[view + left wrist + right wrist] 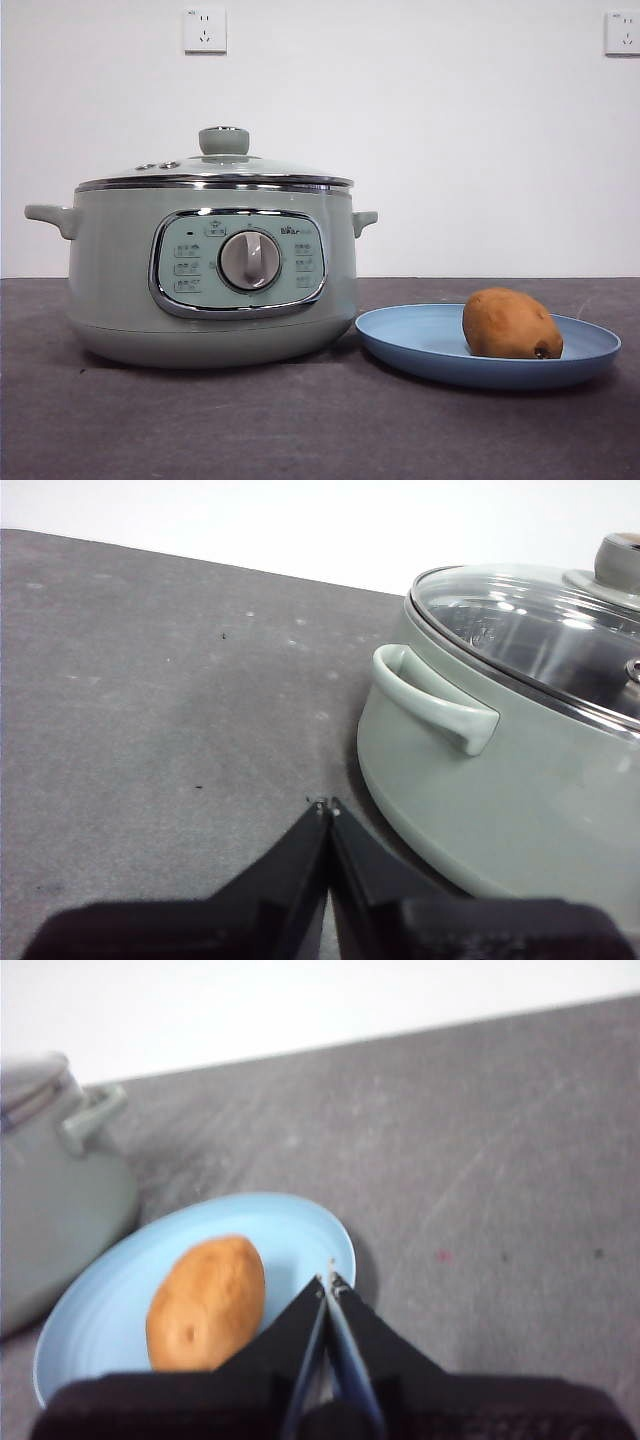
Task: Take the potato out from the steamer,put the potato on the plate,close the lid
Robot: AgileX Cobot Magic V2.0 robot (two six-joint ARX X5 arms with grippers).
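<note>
The sage-green steamer [210,270] stands at the left of the front view with the glass lid [215,172] seated on it, knob up. The brown potato [510,324] lies on the light-blue plate [400,340] to the steamer's right. My left gripper [326,806] is shut and empty, low over the table beside the steamer's side handle [435,698]; the lid also shows there [540,630]. My right gripper [328,1282] is shut and empty, above the table, short of the plate and the potato [207,1302]. Neither gripper shows in the front view.
Dark grey tabletop [300,430] runs in front of and around the steamer and plate. A white wall stands behind, with two outlets [205,30] high up. The steamer's handle [92,1110] shows in the right wrist view.
</note>
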